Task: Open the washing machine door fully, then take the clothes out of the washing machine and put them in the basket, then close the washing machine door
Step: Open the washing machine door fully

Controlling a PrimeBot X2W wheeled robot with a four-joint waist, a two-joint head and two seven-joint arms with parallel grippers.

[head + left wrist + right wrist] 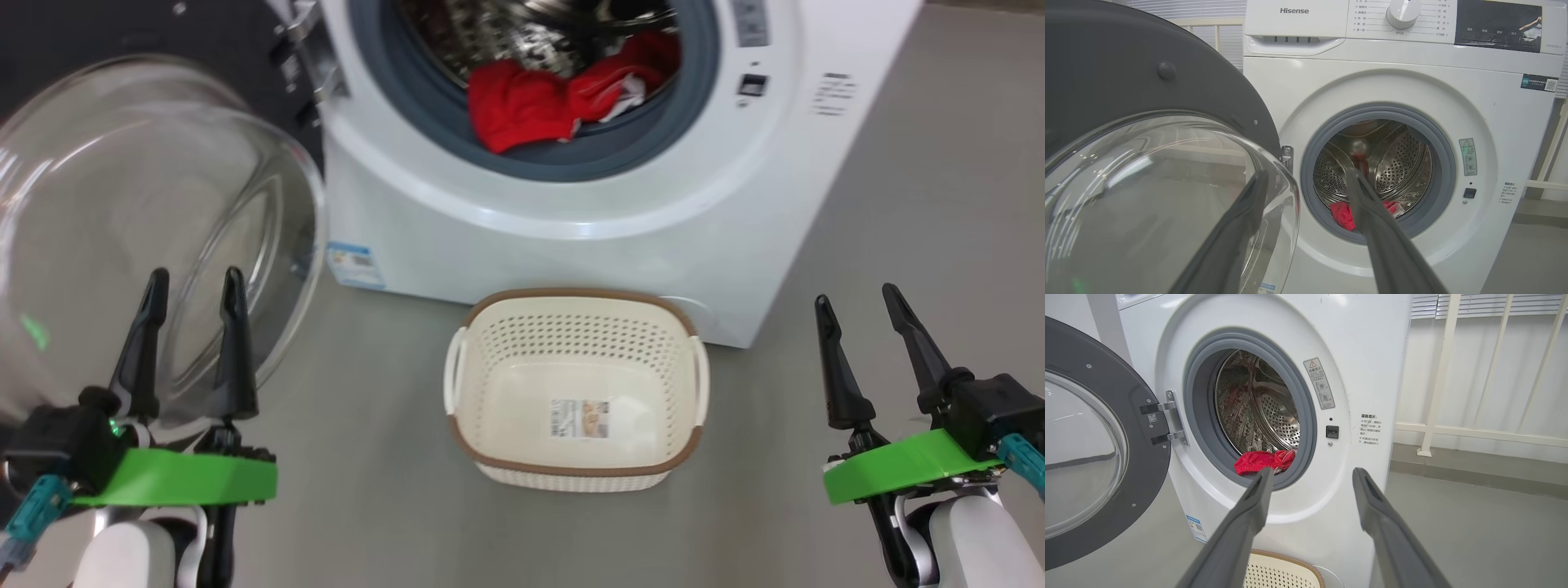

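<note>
Door (122,204) stood open beside washing machine (571,245); red clothes (539,102) lay inside; basket (571,304) sat on floor (367,490) in front. Left gripper (194,282), right gripper (853,292) spread wide, empty.

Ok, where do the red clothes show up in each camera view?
Head view: clothes top centre, lying at the bottom of the opening.
Left wrist view: clothes just below centre, low in the opening.
Right wrist view: clothes left of centre, low in the opening.
Shared landmark: the grey gasket ringing them.
</note>
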